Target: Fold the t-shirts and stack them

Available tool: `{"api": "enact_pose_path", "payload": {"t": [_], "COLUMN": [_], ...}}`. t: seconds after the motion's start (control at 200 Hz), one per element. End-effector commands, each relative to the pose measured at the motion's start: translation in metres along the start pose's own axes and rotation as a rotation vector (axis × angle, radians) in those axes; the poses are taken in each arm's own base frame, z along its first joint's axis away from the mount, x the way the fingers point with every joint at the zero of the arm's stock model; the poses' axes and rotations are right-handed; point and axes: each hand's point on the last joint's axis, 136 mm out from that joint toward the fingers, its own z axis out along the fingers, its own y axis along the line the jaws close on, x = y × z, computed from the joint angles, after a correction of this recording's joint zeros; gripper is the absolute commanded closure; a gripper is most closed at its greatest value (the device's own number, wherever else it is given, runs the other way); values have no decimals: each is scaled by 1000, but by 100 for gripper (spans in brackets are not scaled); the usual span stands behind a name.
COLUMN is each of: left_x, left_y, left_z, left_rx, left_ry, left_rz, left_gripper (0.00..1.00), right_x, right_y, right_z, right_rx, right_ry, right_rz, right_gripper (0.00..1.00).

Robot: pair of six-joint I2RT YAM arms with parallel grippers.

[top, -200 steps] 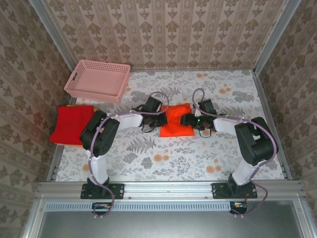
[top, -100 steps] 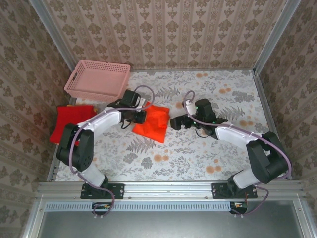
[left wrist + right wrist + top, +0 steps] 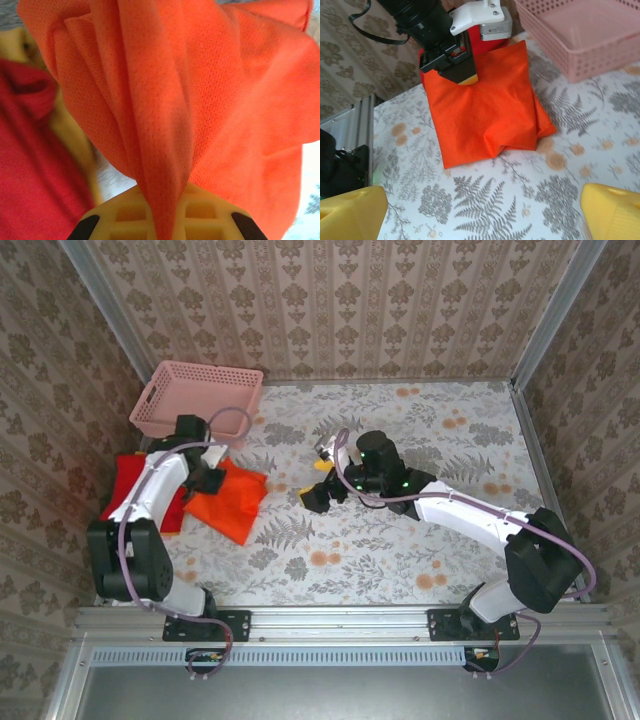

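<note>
Fern-printed counter (image 3: 400, 560) carries the whole job, and the orange t-shirt has shifted leftward across it within the last second. Nearest the bases, the right arm (image 3: 470, 520) has let go. Its jaws stand wide, yellow fingertips (image 3: 350, 210) spread at the edges of the wrist view, and they hang over the middle of the counter, well apart from any cloth. A second ago both arms held the folded orange t-shirt (image 3: 230, 508) at the centre. Now the left arm (image 3: 150, 485) alone has it, jaws clamped on a bunched edge, and has carried it across to the left. It lies askew, its left side reaching the red t-shirt (image 3: 135, 495) folded at the counter's left edge. Whether it laps over or only touches is hidden under the arm. The stacking step looks underway but unfinished, since the orange piece is not yet squarely on the red one. Beyond them sits the pink lattice basket (image 3: 195, 400) by the far wall.
</note>
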Motion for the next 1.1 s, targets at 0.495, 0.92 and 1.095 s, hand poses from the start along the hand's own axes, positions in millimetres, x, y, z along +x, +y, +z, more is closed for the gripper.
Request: {"api": "enact_pose_path", "payload": {"t": [0.495,0.92,1.095], "left_x": [-6,13,22], "left_y": [109,138,154], "left_z": [-86,-99,-97], "left_rx": [-185,-261,-298], "left_ry": [-111,-71,-41], "left_rz": [23,-25,-74], "left_gripper": [100,100,100], "right_x": [5,5,8], "right_y": [41,42,43], "right_z": [22,31,34], "right_rx": [-116,-118,-131], "right_ry": [-41,-8,9], "right_rz": [-283,-265,-253], "right_gripper": [0,0,0]}}
